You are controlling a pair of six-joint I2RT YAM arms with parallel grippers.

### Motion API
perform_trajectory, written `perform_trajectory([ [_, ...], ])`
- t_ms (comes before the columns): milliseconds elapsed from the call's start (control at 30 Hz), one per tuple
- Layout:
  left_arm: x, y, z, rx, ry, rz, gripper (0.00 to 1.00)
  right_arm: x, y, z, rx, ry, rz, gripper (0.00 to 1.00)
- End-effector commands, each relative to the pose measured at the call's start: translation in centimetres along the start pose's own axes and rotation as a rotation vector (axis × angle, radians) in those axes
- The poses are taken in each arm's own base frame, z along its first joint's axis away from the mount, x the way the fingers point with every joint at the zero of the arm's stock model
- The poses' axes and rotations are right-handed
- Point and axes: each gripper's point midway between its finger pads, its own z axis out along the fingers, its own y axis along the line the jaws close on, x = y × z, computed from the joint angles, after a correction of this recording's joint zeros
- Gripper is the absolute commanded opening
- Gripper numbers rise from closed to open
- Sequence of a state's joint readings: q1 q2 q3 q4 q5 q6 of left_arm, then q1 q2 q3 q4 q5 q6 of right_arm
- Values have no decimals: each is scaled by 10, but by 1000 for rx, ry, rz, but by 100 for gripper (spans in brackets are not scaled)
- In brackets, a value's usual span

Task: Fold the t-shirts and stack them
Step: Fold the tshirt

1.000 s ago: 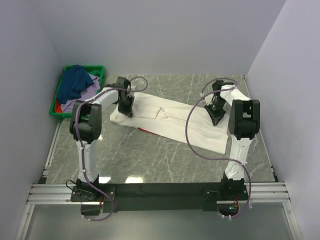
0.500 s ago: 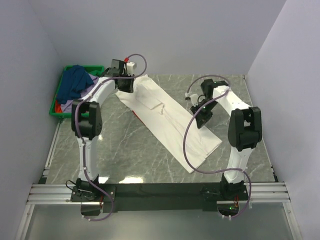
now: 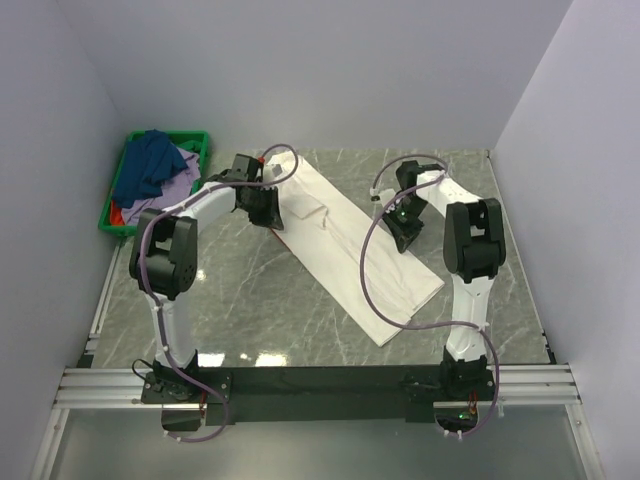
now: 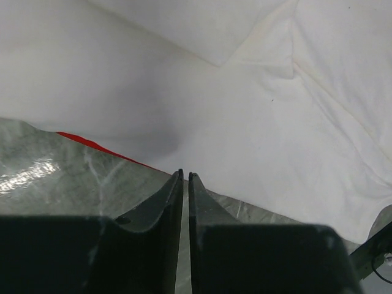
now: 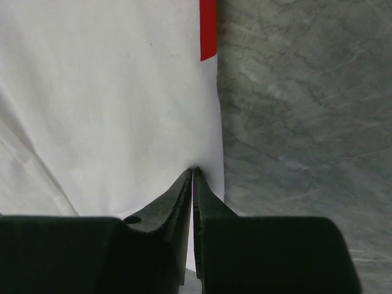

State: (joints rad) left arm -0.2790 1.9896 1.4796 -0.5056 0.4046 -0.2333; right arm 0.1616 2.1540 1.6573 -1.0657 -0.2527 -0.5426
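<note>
A large white t-shirt (image 3: 350, 250) lies folded into a long strip, running diagonally from back left to front right on the marble table. My left gripper (image 3: 264, 208) (image 4: 185, 176) is low at the strip's back-left edge. Its jaws are almost together, and only table shows in the slit. A thin red edge (image 4: 92, 143) peeks out from under the cloth there. My right gripper (image 3: 404, 232) (image 5: 195, 169) sits on the strip's right edge, pinched on puckered white cloth near a red mark (image 5: 208, 27). Dark blue (image 3: 150, 162), lavender (image 3: 178, 186) and red (image 3: 118, 212) t-shirts are piled in the crate.
The green plastic crate (image 3: 200, 137) stands at the table's back-left corner against the left wall. Purple cables loop over both arms above the shirt. Bare marble (image 3: 250, 310) lies in front of the strip, and the right wall is close behind the right arm.
The white strip has swung from lying crosswise to lying diagonally. My left gripper went back, then came forward to the strip's left edge. My right gripper shifted left along the right edge.
</note>
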Motion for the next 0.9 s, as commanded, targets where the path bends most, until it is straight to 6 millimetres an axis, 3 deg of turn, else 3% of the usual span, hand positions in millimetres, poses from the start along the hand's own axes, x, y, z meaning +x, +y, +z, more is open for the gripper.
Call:
perform_trajectory([
  [0, -5, -13, -1, 41, -16, -18, 14, 4, 0, 5, 33, 9, -16, 10],
  [100, 2, -9, 3, 29, 13, -26, 13, 24, 17, 15, -11, 56, -19, 9],
  [300, 6, -2, 11, 9, 36, -29, 13, 59, 83, 32, -148, 130, -92, 8],
  [433, 16, 16, 31, -39, 96, -38, 13, 55, 107, 30, -222, 111, -86, 8],
  [567, 10, 33, 44, -81, 102, -22, 11, 51, 119, 28, -269, 103, -79, 9],
  [633, -1, 43, 51, -107, 95, 2, 10, 47, 123, 28, -286, 88, -72, 9],
  [667, -19, 47, 49, -121, 59, 15, 10, 41, 128, 27, -303, 73, -77, 10],
  [733, -22, 60, 58, -143, 73, 24, 9, 35, 131, 30, -312, 69, -66, 11],
  [767, -39, 62, 56, -145, 40, 37, 10, 25, 133, 30, -319, 50, -70, 11],
  [833, -42, 73, 65, -161, 54, 37, 10, 16, 135, 36, -321, 52, -57, 13],
  [867, -56, 74, 64, -163, 23, 47, 10, 2, 129, 37, -296, 19, -59, 13],
])
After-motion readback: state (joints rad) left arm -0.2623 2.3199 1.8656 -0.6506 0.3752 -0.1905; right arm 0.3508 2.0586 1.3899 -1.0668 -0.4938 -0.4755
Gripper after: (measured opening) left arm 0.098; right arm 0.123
